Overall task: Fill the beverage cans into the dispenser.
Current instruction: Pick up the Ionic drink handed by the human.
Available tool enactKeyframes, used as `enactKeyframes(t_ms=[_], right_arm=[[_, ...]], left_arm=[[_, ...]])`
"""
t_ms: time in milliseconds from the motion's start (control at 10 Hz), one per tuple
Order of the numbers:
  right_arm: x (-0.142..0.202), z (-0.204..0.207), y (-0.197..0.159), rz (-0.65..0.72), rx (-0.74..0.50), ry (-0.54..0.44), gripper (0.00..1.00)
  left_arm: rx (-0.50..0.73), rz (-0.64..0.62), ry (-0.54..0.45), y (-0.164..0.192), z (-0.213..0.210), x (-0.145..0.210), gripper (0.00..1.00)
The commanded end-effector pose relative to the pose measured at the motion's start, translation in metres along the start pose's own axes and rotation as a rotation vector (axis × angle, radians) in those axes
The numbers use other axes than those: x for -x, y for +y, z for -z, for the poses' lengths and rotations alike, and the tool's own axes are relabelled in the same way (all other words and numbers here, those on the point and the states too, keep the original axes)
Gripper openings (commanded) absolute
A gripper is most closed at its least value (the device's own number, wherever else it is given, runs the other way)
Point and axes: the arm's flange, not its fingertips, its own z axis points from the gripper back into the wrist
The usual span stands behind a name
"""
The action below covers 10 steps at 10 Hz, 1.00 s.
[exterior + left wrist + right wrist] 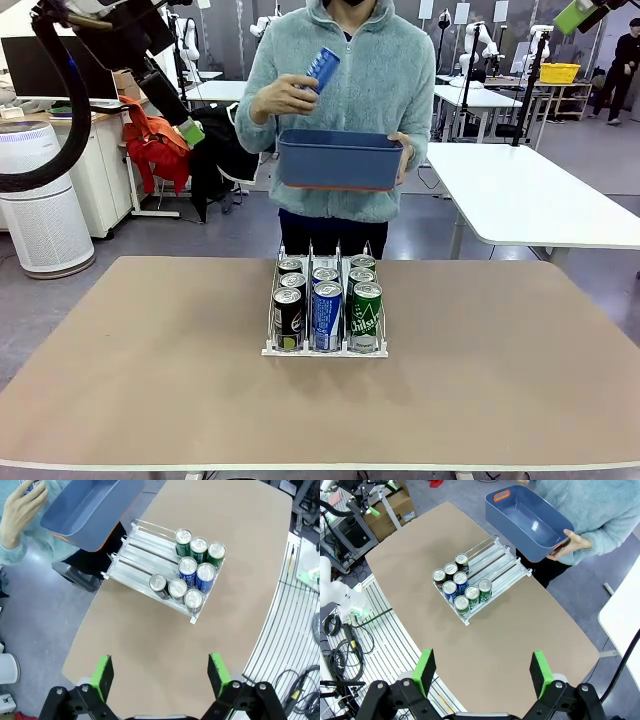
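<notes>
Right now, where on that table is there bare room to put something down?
The table is bare on both sides of the dispenser and in the strip between it and the near edge. The cans crowd the dispenser's near end; its far lane ends are empty. The person holds a blue tub by the far edge.

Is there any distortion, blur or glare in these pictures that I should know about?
Left wrist view: the wide-angle lens bows the metal slats beside the table, the person's hand is blurred, and the can tops glint. Right wrist view: a glare patch shows inside the blue tub. Front view: soft, even light.
</notes>
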Motion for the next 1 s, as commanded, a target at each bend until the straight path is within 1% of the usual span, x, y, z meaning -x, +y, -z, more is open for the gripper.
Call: enactKeyframes(t_ms=[0, 100, 400, 500, 600, 700, 800, 900], right_arm=[[0.003, 0.002, 0.002, -0.006, -0.010, 0.001, 1.00], [0.003, 0.002, 0.002, -0.006, -0.010, 0.001, 1.00], [0.003, 0.002, 0.002, -0.006, -0.010, 0.001, 1.00], [0.003, 0.002, 0.002, -0.006, -0.010, 0.001, 1.00], [0.003, 0.002, 0.002, -0.006, -0.010, 0.001, 1.00], [0.003, 0.002, 0.002, -0.006, -0.010, 0.001, 1.00], [0.003, 0.002, 0.002, -0.006, -0.010, 0.001, 1.00], [0.003, 0.002, 0.002, -0.006, -0.010, 0.001, 1.00]], left_arm=[[-0.002, -0.051, -0.046, 0.004, -0.019, -0.011, 1.00], [0.000, -0.054, -0.061, 0.006, -0.032, -0.015, 1.00], [-0.029, -0.064, -0.046, 0.016, -0.065, -0.026, 1.00], [-0.030, -0.071, -0.052, 0.016, -0.067, -0.027, 1.00], [-0.016, -0.074, -0.037, 0.016, -0.064, -0.026, 1.00], [0.023, -0.066, -0.019, 0.020, -0.050, -0.021, 1.00], [-0.039, -0.044, -0.063, 0.013, -0.069, -0.027, 1.00], [-0.039, -0.044, -0.063, 0.013, -0.069, -0.027, 1.00]])
